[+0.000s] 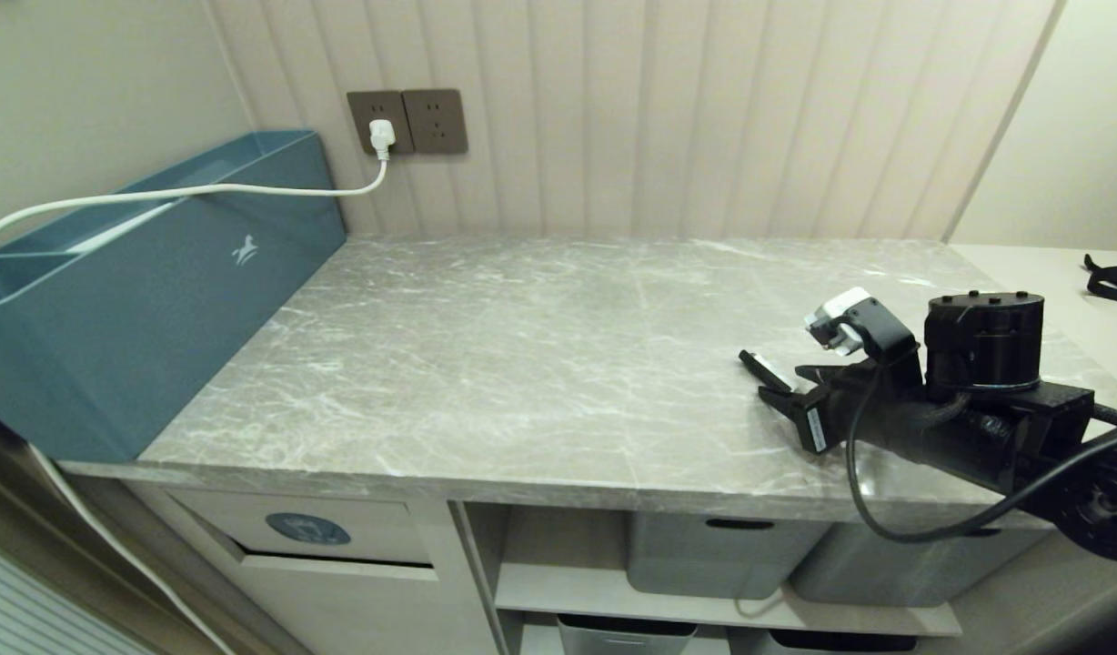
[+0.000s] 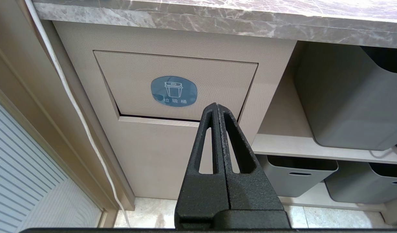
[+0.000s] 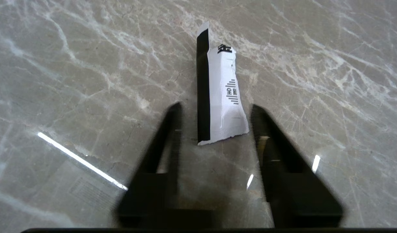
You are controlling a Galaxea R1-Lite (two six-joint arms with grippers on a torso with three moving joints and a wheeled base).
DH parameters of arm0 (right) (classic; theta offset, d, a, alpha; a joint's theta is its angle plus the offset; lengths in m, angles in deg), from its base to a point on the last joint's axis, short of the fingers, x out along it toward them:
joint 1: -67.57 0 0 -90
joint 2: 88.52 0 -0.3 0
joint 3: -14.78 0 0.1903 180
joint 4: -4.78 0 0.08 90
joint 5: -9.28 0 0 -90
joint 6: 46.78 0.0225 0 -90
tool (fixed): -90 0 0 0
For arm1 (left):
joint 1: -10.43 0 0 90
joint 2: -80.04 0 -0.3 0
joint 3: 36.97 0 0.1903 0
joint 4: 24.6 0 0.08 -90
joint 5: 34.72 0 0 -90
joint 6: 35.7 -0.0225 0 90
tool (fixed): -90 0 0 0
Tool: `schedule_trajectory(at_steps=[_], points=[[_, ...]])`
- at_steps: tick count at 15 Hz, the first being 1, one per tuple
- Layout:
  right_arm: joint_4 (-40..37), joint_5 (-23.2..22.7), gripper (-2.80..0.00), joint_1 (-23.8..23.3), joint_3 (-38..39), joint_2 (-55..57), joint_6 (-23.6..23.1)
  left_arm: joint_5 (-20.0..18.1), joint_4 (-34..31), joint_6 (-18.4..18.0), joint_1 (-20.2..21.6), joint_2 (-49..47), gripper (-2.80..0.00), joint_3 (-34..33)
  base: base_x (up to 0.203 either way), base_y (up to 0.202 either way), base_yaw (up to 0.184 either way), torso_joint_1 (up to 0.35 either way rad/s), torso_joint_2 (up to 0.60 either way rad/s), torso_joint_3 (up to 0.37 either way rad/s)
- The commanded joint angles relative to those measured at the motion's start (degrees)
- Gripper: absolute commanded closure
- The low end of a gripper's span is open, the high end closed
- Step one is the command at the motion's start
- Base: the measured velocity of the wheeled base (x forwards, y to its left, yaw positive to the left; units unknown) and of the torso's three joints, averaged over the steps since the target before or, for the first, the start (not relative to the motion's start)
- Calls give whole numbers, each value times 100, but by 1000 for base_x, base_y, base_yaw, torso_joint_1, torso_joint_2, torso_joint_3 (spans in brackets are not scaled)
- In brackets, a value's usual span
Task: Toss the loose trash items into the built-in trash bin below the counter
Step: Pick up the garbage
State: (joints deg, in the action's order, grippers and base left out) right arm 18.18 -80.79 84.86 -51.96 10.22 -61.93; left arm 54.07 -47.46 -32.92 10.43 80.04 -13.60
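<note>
The right hand [image 3: 214, 129] sits low on the marble surface [image 1: 522, 364], at the right of the head view, its fingers [image 3: 167, 136] partly apart on either side of the black-and-white wrapper [image 3: 218, 94]. The wrapper lies flat between them, touched by neither, so it is not yet gripped. No other cardboard scrap shows anywhere. The left hand [image 2: 218, 106] is pinched shut and empty, hanging before the trash bin flap [image 2: 176, 84], which sits closed under the surface at the lower left of the head view. By my reading, pickup, carry and drop all remain.
</note>
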Motion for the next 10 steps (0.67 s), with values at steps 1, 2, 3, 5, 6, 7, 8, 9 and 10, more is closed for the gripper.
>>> schedule_trajectory(at_steps=[1, 2, 3, 5, 6, 7, 8, 9, 10], points=[[32, -1, 0, 2, 22, -29, -5, -3, 2, 3, 0, -9, 0, -16, 0, 0, 0, 0, 0, 0], [32, -1, 0, 2, 22, -21, 4, -3, 2, 3, 0, -9, 0, -10, 0, 0, 0, 0, 0, 0], [32, -10, 0, 2, 16, -6, 4, -3, 2, 3, 0, -9, 0, -10, 0, 0, 0, 0, 0, 0], [32, -10, 0, 2, -40, 41, 11, -2, 2, 3, 0, -9, 0, -12, 0, 0, 0, 0, 0, 0], [32, -10, 0, 2, -60, 32, 16, 4, 2, 3, 0, -9, 0, -16, 0, 0, 0, 0, 0, 0], [34, -10, 0, 2, -59, -17, 21, 4, 2, 3, 0, -9, 0, -10, 0, 0, 0, 0, 0, 0], [33, -21, 0, 3, -42, -149, 39, -3, 2, 3, 0, -9, 0, -18, 0, 0, 0, 0, 0, 0], [36, -71, 0, 15, -1, -314, 101, -2, 2, 3, 0, -9, 0, -11, 0, 0, 0, 0, 0, 0], [77, -215, 0, 43, 16, -452, 148, -3, 2, 3, 0, -9, 0, -16, 0, 0, 0, 0, 0, 0]])
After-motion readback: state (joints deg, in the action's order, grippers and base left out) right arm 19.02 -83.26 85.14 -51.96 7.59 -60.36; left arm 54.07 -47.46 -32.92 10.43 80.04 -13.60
